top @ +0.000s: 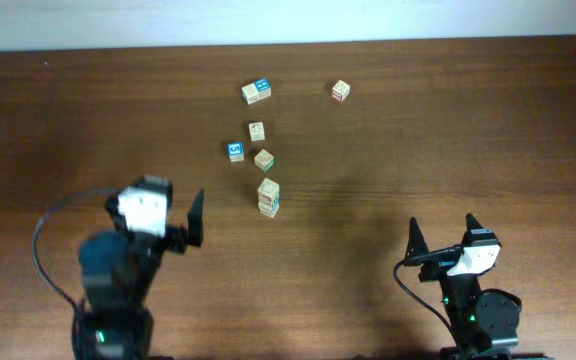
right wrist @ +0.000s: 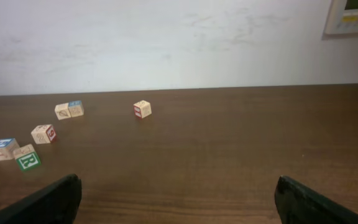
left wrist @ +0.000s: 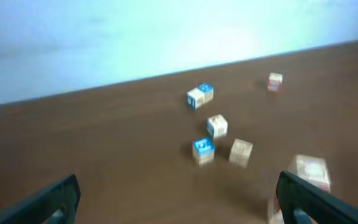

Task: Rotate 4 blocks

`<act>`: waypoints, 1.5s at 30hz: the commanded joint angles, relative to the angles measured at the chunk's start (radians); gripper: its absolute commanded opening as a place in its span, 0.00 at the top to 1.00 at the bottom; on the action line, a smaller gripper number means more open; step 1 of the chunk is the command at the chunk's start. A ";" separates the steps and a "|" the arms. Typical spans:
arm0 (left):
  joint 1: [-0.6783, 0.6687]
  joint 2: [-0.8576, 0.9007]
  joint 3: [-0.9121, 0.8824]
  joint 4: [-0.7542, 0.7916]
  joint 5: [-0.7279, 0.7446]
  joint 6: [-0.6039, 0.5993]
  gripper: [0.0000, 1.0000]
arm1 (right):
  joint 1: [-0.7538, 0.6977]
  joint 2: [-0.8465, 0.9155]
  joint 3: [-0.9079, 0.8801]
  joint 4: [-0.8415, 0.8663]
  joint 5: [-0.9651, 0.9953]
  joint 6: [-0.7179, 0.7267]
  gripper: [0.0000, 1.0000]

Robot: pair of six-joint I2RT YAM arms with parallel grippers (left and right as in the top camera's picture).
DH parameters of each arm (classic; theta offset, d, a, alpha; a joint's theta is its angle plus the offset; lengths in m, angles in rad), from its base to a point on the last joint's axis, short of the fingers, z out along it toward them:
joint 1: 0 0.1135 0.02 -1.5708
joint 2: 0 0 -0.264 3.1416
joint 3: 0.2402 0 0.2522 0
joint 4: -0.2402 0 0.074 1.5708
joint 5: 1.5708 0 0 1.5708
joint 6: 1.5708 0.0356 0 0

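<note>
Small wooden cubes lie scattered on the far half of the brown table. A red-faced cube (top: 340,91) (right wrist: 142,109) (left wrist: 275,81) sits alone at the far right. A cube with a red letter (top: 256,131) (right wrist: 43,133) and a pale cube with a green mark (top: 264,159) (right wrist: 27,158) lie mid-cluster. The nearest, a reddish one (top: 268,198) (left wrist: 309,171), is blurred, just beyond my left gripper's right finger. My left gripper (top: 163,205) (left wrist: 179,186) is open and empty, left of the cluster. My right gripper (top: 440,225) (right wrist: 179,186) is open and empty near the front right.
Two blue-faced cubes lie in the cluster, one at the far end (top: 259,91) (left wrist: 199,95) and one on the left side (top: 235,151) (left wrist: 202,150). A pale wall runs behind the table's far edge (top: 288,45). A black cable (top: 43,240) loops by the left arm.
</note>
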 commanded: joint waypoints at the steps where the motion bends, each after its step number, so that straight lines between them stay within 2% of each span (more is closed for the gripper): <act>1: 0.003 -0.252 -0.197 0.013 -0.003 0.090 0.01 | -0.006 -0.008 -0.009 0.000 -0.012 0.002 0.01; 3: 0.003 -0.364 -0.271 0.015 -0.003 0.090 0.01 | -0.006 -0.008 -0.009 0.000 -0.012 0.002 0.01; 9: 0.003 -0.556 -0.413 0.043 -0.056 0.090 0.01 | -0.006 -0.008 -0.009 0.000 -0.012 0.002 0.01; 12: 0.002 -0.637 -0.419 -0.010 -0.055 0.090 0.01 | -0.006 -0.008 -0.009 0.000 -0.012 0.002 0.01; 45: -0.019 -0.636 -0.419 -0.014 -0.055 0.090 0.01 | -0.006 -0.008 -0.009 0.000 -0.012 0.002 0.01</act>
